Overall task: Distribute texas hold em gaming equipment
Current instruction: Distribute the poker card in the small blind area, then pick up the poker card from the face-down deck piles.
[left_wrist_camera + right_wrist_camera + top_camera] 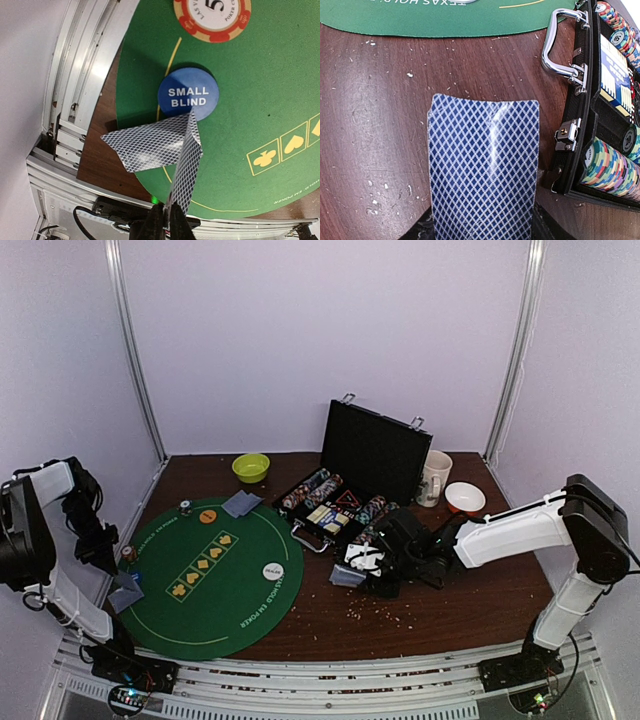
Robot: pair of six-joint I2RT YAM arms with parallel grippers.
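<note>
My left gripper (167,216) is shut on the edge of one blue-lattice-backed playing card (150,142), held upright beside another lying on the near left rim of the green mat (250,100), just below a blue SMALL BLIND disc (188,97) and a red-rimmed poker chip (212,15). In the top view it (122,583) is at the mat's left edge. My right gripper (370,565) is shut on a stack of cards (482,170) low over the wooden table, beside the open chip case (580,125). A white dealer disc (273,570) and two more cards (241,503) lie on the mat.
The black case (375,450) holds rows of chips (612,167) and card decks. A lime bowl (250,467), a white mug (434,478) and a white bowl (465,498) stand at the back. An orange disc (207,516) and single chips (185,506) sit on the mat. Crumbs dot the table.
</note>
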